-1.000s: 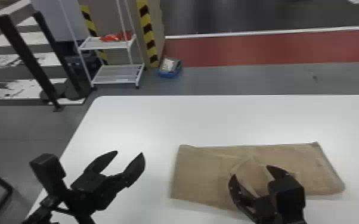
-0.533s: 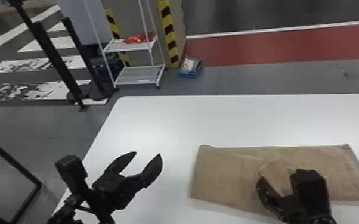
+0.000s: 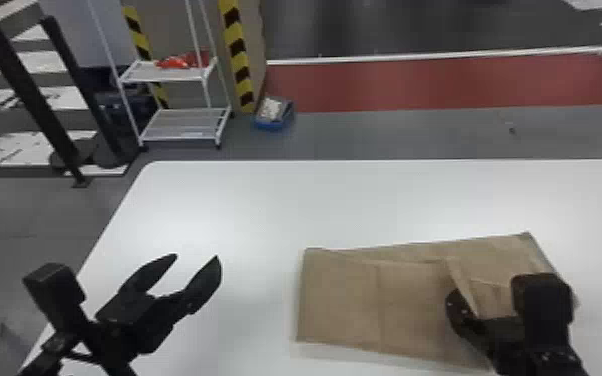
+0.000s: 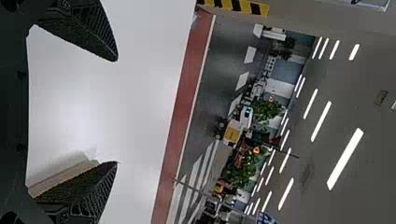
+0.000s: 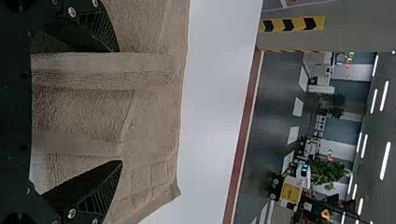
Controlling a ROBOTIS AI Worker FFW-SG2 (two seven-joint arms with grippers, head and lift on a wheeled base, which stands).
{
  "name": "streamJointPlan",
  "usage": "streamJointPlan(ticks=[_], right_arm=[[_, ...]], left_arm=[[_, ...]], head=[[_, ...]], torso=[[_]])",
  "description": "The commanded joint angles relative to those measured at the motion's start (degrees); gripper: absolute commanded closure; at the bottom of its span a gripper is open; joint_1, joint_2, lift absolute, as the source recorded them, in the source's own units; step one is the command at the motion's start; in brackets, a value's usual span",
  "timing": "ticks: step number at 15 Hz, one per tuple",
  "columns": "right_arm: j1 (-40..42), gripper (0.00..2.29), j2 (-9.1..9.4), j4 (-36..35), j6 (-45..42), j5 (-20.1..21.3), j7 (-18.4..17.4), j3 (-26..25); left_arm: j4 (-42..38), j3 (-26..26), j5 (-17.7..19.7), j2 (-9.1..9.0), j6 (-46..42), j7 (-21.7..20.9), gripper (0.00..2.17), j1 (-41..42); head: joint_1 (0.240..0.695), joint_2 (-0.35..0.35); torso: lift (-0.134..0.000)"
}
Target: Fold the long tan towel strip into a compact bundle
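In the head view, the tan towel [image 3: 340,295] lies flat across the table, its right part layered and a flap [image 3: 490,292] standing up there. My right gripper [image 3: 497,332] is over that right part, its left finger against the flap's near side. Seen from the right wrist, this gripper [image 5: 120,106] is open, with a raised ridge of the towel [image 5: 154,107] between its spread fingers. My left gripper [image 3: 196,256] stays parked open left of the towel. In the left wrist view, nothing is held in the gripper [image 4: 117,111]; a towel edge [image 4: 60,178] shows beside one finger.
The white table [image 3: 245,200] extends beyond the towel, with its left edge beneath my left arm. Behind it on the floor stand a white rack [image 3: 180,125] and a blue bin [image 3: 274,120].
The right gripper has moved rightward along the towel, and the flap by its left finger now stands up farther right. The head view has swung and returned; the left arm keeps its pose.
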Motion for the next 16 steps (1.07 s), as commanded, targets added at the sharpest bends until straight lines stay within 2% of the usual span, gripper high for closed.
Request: streamJointPlan(ticks=[1,5,11,16], right_arm=[[0.98,0.13,-0.09,-0.98,-1.2,-1.82,0.05,-2.2],[0.98,0.13,0.08,0.77,-1.2,-2.08,0.58,-3.52],[-0.51,0.15,1.14,5.43,-3.84,-2.08,3.3,-3.34],[-0.6,0.47,1.22,5.43,-5.07,-2.17,4.27,-2.81]], left_arm=[[0.42,-0.44,-0.08,-0.15,0.01,0.03,0.08,-0.64],[1.04,-0.52,-0.17,-0.15,0.01,-0.32,0.08,-0.81],[1.39,-0.7,-0.17,-0.15,0.01,-0.67,0.08,-0.81],[1.74,-0.87,-0.25,-0.15,0.01,-1.02,0.08,-0.73]], head=[[0.695,0.089],[0.695,0.044],[0.695,0.037],[0.695,0.051]], torso=[[-0.12],[-0.12],[-0.12],[-0.12]])
